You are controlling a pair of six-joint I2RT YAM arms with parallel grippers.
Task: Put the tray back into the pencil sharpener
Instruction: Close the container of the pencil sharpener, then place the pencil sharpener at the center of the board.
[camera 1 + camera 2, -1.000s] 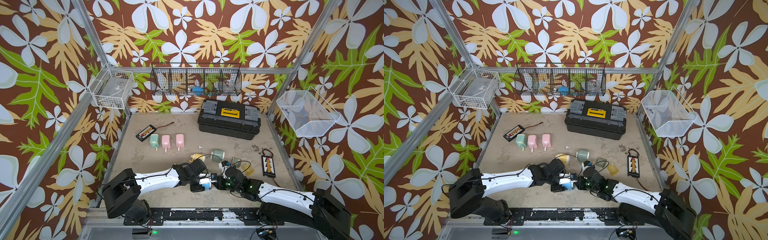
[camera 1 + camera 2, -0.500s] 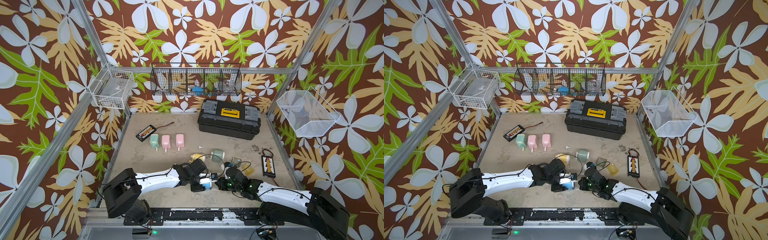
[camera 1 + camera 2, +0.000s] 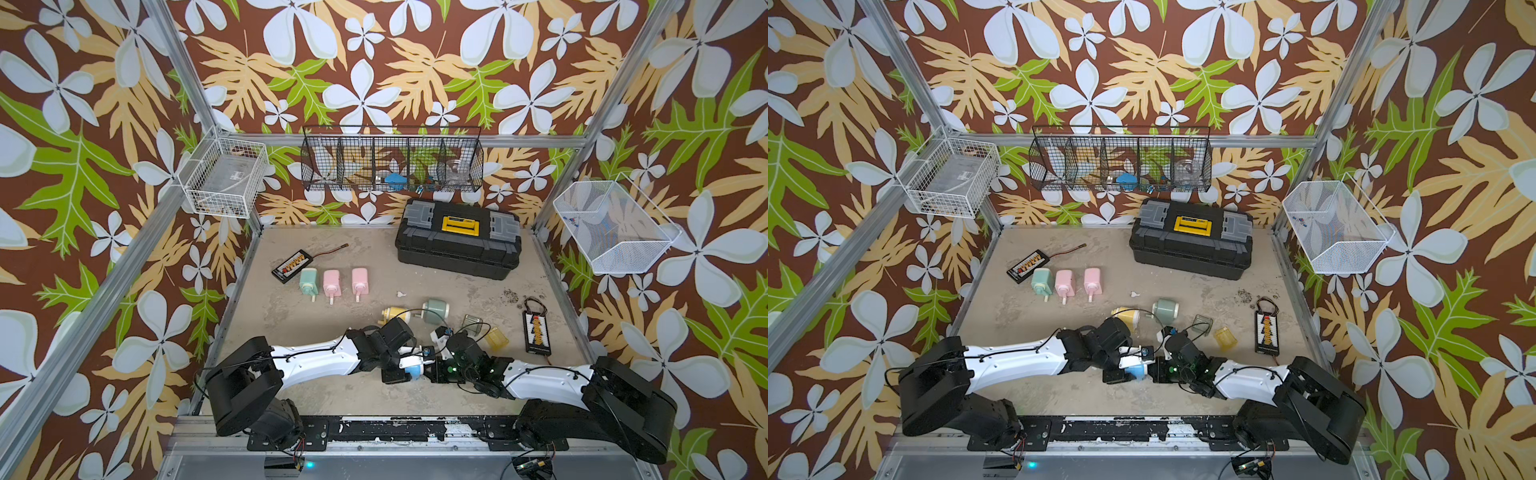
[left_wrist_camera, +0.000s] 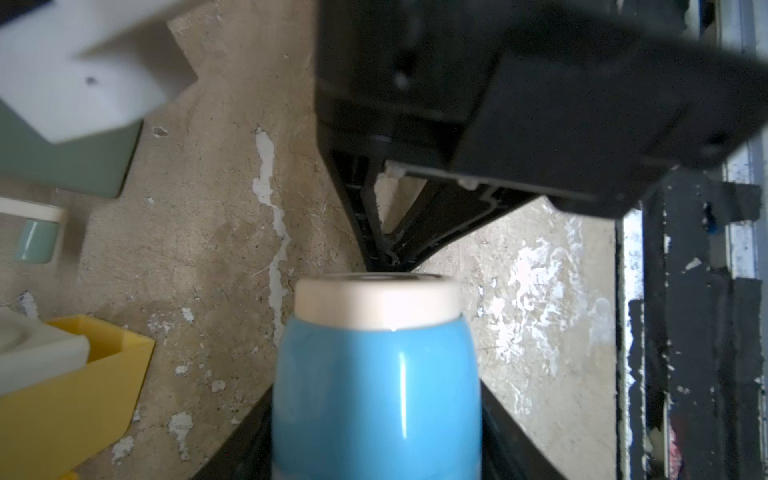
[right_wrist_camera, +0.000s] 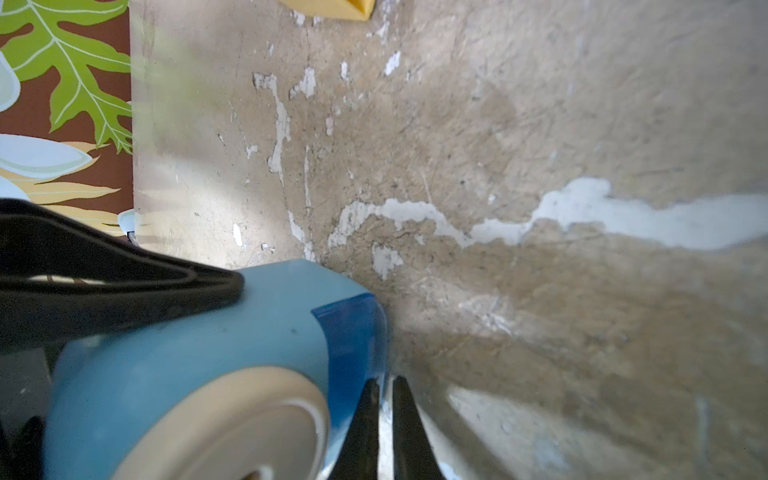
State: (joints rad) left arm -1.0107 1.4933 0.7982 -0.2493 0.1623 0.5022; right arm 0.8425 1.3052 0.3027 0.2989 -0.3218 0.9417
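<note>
Clamped in the left end effector (image 3: 405, 365): blue pencil sharpener (image 4: 376, 374), at the near middle of the surface (image 3: 316, 303), long axis left to right, cream end facing right. Closed almost tip to tip: right end effector (image 5: 384, 384), right against the tray (image 5: 351, 328). Darker translucent blue, lodged in the sharpener's side, seemingly not flush. Nearer for the push: right arm.

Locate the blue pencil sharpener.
Blue pencil sharpener: front-centre of the table in both top views, held by the left gripper, right gripper opposite.
</note>
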